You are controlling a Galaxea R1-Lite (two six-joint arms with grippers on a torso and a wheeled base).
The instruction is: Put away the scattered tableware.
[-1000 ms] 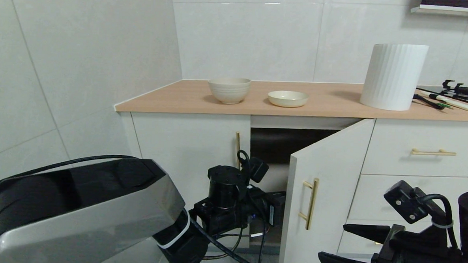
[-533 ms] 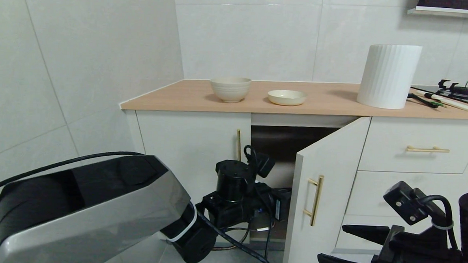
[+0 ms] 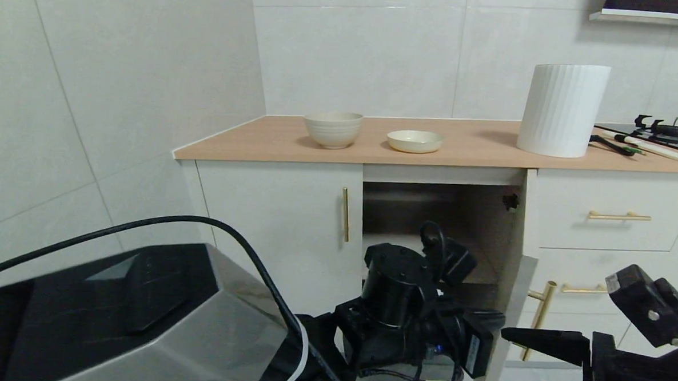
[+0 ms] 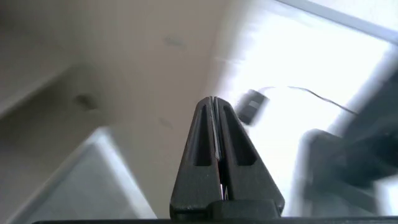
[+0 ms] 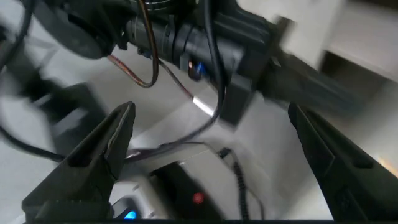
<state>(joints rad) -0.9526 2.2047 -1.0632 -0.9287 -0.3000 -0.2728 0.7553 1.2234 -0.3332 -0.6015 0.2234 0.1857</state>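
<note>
Nearest, low in front of the cupboard [image 3: 429, 211], the left gripper [image 4: 212, 124] has its fingers pressed flat together with nothing between them, and its arm has swept across from the cupboard's left edge to the middle of the opening. The right gripper [image 5: 211, 111] sits to the right of the cupboard, jaws spread wide and empty, about where it was a second ago.

The big change is the door [image 3: 512, 301]. A second ago it stood half open, with its face and brass handle blocking much of the opening. Now it is swinging back to the cupboard's right side and shows almost edge-on. That bares the inside, with a pale shelf [image 3: 397, 243] across it.

On the counter [image 3: 484, 146] above the cupboard, neither piece of tableware has been picked up. The bowl [image 3: 333, 129] stands above the cupboard's left edge and the shallow dish [image 3: 415, 141] directly over the opening. A white ribbed canister [image 3: 563, 110] stands farther right.

By my reading the opening step is still under way, and then the way will be free to lift the bowl or dish down onto the shelf
</note>
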